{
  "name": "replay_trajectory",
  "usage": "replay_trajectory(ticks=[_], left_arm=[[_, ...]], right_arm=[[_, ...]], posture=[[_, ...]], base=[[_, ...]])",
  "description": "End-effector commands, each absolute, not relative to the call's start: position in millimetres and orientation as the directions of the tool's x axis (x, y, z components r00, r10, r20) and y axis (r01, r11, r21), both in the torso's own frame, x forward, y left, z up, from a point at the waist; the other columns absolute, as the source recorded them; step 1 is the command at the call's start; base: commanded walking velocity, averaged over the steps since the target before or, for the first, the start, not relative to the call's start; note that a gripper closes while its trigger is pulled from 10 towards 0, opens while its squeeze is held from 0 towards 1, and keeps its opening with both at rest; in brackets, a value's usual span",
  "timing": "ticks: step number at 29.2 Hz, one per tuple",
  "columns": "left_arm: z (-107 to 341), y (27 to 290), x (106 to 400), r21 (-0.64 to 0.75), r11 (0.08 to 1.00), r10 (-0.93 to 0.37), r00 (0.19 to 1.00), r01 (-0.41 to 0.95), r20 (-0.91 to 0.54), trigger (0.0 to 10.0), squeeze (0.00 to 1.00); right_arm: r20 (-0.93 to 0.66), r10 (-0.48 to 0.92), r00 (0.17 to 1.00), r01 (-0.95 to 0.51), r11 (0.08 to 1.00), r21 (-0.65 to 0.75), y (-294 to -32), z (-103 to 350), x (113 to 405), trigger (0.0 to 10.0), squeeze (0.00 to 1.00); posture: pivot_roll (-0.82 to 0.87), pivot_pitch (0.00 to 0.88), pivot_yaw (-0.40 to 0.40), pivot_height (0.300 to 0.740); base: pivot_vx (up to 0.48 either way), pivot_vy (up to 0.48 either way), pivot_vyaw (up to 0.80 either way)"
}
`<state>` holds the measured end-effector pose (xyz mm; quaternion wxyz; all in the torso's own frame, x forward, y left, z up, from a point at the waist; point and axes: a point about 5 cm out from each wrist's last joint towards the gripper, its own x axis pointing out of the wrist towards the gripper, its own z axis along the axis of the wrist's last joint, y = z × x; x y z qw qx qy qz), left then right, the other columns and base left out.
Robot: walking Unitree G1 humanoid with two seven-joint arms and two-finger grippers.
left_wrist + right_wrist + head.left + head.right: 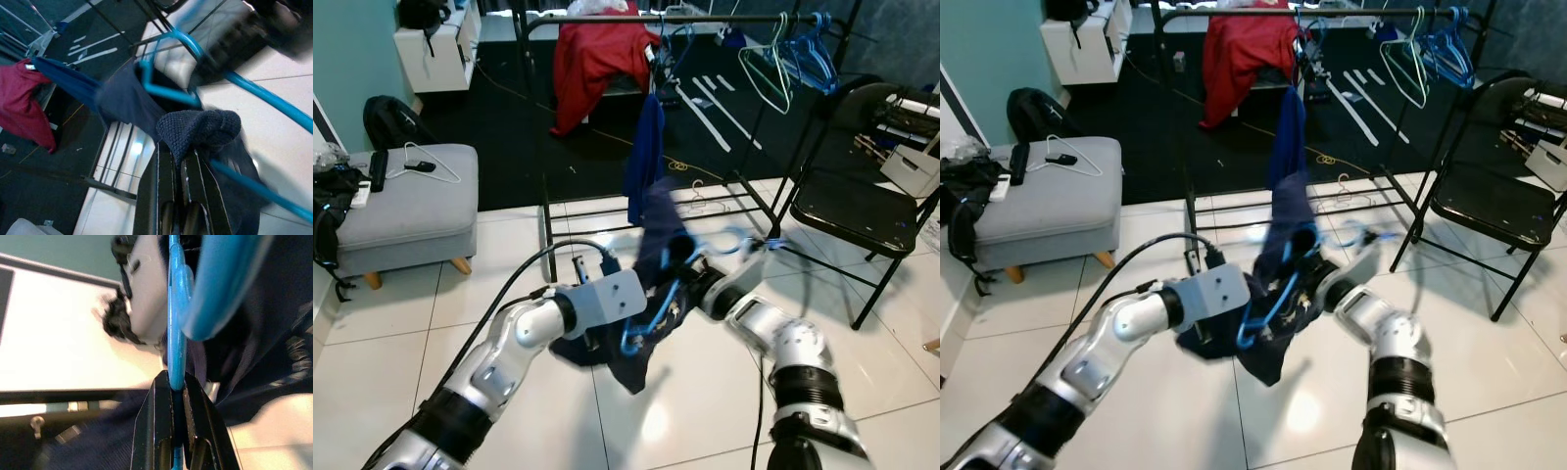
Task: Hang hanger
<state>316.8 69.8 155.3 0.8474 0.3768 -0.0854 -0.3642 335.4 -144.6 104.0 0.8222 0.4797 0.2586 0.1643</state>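
A blue plastic hanger (656, 304) is held low over the tiled floor in front of me, with a dark navy garment (651, 235) draped around it. My right gripper (177, 382) is shut on the blue hanger's bar. My left gripper (188, 156) is shut on a fold of the navy knit garment (200, 128), just beside the hanger (168, 90). The black clothes rack (636, 20) stands behind, its rail across the top of the eye views.
A red garment (597, 54) is draped behind the rack, and several teal and blue hangers (793, 54) hang on the rail. A black folding chair (862, 206) stands at the right, a grey ottoman (406, 206) at the left. A white hanger (705, 206) lies on the floor under the rack.
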Motion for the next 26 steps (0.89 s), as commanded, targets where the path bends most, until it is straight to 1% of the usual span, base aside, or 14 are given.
replay_trajectory(ticks=[1, 7, 9, 10, 11, 14, 15, 16, 17, 19, 20, 22, 23, 26], left_arm=[[158, 68, 319, 0.705, 0.461, -0.678, 0.727, 0.539, -0.112, 10.0, 0.00], [155, 74, 320, 0.700, 0.455, -0.680, 0.722, 0.550, -0.127, 10.0, 0.00], [148, 82, 319, 0.703, 0.445, -0.670, 0.728, 0.554, -0.150, 10.0, 0.00], [148, 82, 319, 0.703, 0.445, -0.670, 0.728, 0.554, -0.150, 10.0, 0.00], [146, 89, 316, 0.692, 0.446, -0.674, 0.722, 0.567, -0.157, 10.0, 0.00], [146, 89, 316, 0.692, 0.446, -0.674, 0.722, 0.567, -0.157, 10.0, 0.00], [146, 90, 314, 0.686, 0.446, -0.679, 0.716, 0.575, -0.159, 10.0, 0.00], [144, 93, 309, 0.682, 0.437, -0.686, 0.708, 0.586, -0.169, 10.0, 0.00], [144, 93, 309, 0.682, 0.437, -0.686, 0.708, 0.586, -0.169, 10.0, 0.00], [138, 98, 300, 0.676, 0.423, -0.690, 0.698, 0.603, -0.190, 10.0, 0.00], [138, 98, 300, 0.676, 0.423, -0.690, 0.698, 0.603, -0.190, 10.0, 0.00], [134, 101, 297, 0.675, 0.420, -0.686, 0.699, 0.607, -0.202, 10.0, 0.00], [134, 101, 297, 0.675, 0.420, -0.686, 0.699, 0.607, -0.202, 10.0, 0.00], [130, 104, 296, 0.677, 0.426, -0.669, 0.713, 0.600, -0.211, 10.0, 0.00]], right_arm=[[-0.267, 0.530, 0.805, -0.036, 0.493, 0.869, -143, 105, 333, 10.0, 0.00], [-0.218, 0.476, 0.852, -0.008, 0.428, 0.904, -155, 111, 335, 10.0, 0.00], [-0.180, 0.391, 0.903, 0.014, 0.390, 0.921, -170, 116, 339, 10.0, 0.00], [-0.180, 0.391, 0.903, 0.014, 0.390, 0.921, -170, 116, 339, 10.0, 0.00], [-0.149, 0.298, 0.943, 0.041, 0.339, 0.940, -186, 120, 343, 10.0, 0.00], [-0.149, 0.298, 0.943, 0.041, 0.339, 0.940, -186, 120, 343, 10.0, 0.00], [-0.136, 0.260, 0.956, 0.051, 0.309, 0.950, -192, 122, 345, 10.0, 0.00], [-0.102, 0.234, 0.967, 0.038, 0.261, 0.965, -198, 128, 347, 10.0, 0.00], [-0.102, 0.234, 0.967, 0.038, 0.261, 0.965, -198, 128, 347, 10.0, 0.00], [-0.002, 0.214, 0.977, -0.033, 0.161, 0.986, -204, 145, 350, 10.0, 0.00], [-0.002, 0.214, 0.977, -0.033, 0.161, 0.986, -204, 145, 350, 10.0, 0.00], [0.074, 0.199, 0.977, -0.093, 0.092, 0.991, -206, 157, 352, 10.0, 0.00], [0.074, 0.199, 0.977, -0.093, 0.092, 0.991, -206, 157, 352, 10.0, 0.00], [0.130, 0.191, 0.973, -0.139, 0.036, 0.990, -205, 166, 352, 10.0, 0.00]], posture=[[-0.04, 0.107, -0.042, 0.740], [-0.05, 0.109, -0.040, 0.740], [-0.05, 0.111, -0.037, 0.740], [-0.05, 0.111, -0.037, 0.740], [-0.04, 0.113, -0.036, 0.740], [-0.04, 0.113, -0.036, 0.740], [-0.04, 0.113, -0.036, 0.740], [-0.04, 0.115, -0.038, 0.740], [-0.04, 0.115, -0.038, 0.740], [-0.04, 0.119, -0.041, 0.740], [-0.04, 0.119, -0.041, 0.740], [-0.04, 0.118, -0.042, 0.740], [-0.04, 0.118, -0.042, 0.740], [-0.04, 0.116, -0.045, 0.740]], base=[[0.000, 0.000, 0.00], [0.000, 0.000, 0.00], [0.000, 0.000, 0.00], [0.000, 0.000, 0.00], [0.000, 0.000, 0.00], [0.000, 0.000, 0.00], [0.000, 0.000, 0.00], [0.000, 0.000, 0.00], [0.000, 0.000, 0.00], [0.000, 0.000, 0.00], [0.000, 0.000, 0.00], [0.000, 0.000, 0.00], [0.000, 0.000, 0.00], [0.000, 0.000, 0.00]])
